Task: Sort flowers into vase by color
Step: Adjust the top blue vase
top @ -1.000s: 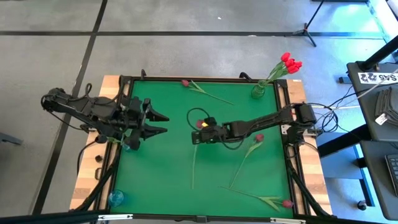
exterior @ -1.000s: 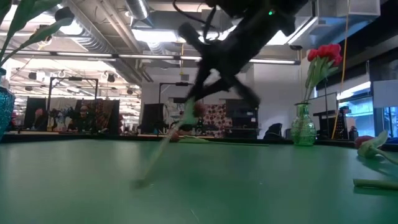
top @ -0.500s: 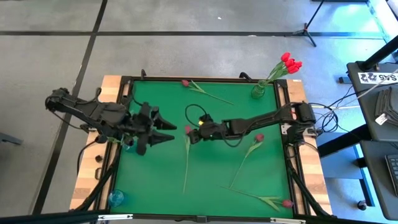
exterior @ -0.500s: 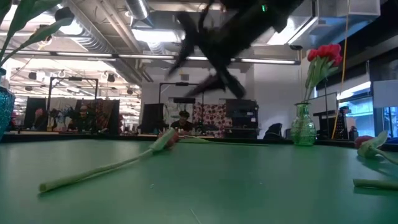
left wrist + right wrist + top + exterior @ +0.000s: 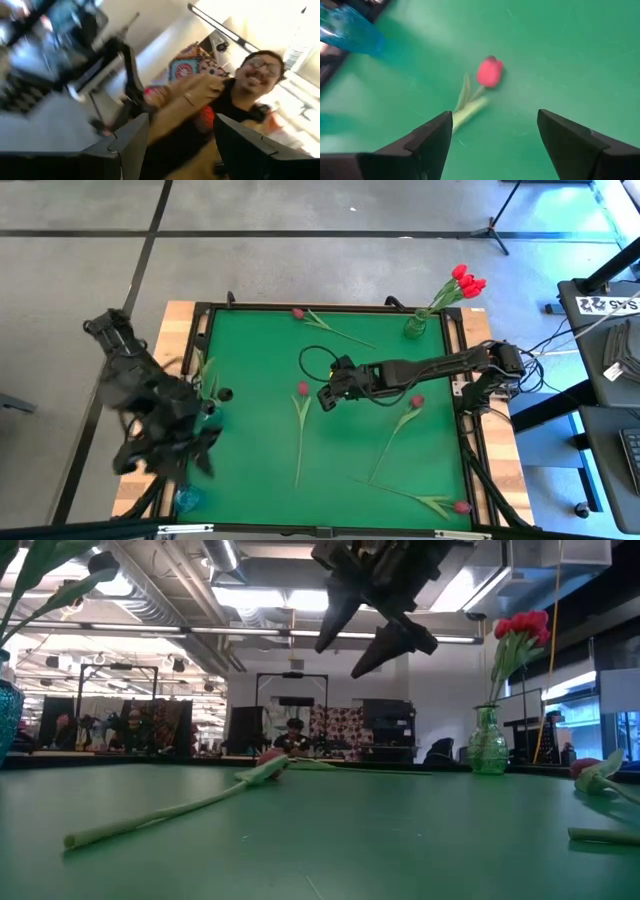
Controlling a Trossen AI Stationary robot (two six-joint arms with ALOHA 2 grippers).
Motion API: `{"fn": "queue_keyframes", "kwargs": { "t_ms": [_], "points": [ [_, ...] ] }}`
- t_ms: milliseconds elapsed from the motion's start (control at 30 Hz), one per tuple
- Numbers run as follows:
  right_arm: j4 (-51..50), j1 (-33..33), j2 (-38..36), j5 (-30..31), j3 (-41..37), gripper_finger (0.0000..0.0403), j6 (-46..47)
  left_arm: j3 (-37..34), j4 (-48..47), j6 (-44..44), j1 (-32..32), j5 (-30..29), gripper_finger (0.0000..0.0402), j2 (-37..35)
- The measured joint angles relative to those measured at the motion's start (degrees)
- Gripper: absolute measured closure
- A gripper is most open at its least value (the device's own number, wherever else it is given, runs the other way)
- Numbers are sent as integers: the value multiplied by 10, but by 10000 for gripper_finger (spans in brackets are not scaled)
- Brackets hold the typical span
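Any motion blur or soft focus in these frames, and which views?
High view: left arm smeared by motion, table and flowers crisp. Left wrist view: streaked throughout, person blurred. Right wrist view: tulip and blue vase soft. Low view: near tulip stem reasonably sharp.

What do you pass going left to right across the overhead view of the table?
Left tool → blue vase → pink tulip → right tool → maroon tulip → green vase with red tulips
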Motion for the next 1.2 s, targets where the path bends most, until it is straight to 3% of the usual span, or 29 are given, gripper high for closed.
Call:
{"fn": "queue_keyframes", "kwargs": {
  "t_ms": [267,400,633,967,1200],
  "points": [
    [-5,0,0,0,0,113,4,-1,-75,-190,-199,-232,184,10],
    [-8,0,0,0,0,113,4,-1,-147,-349,-261,-286,184,34],
    [-7,0,0,15,0,113,1,-1,-333,-598,-274,-286,184,81],
    [-7,0,0,8,0,113,-1,-1,-453,-742,-265,-157,184,130],
    [-7,1,0,4,0,113,-1,-1,-609,-826,-264,-171,184,142]
  ]
}}
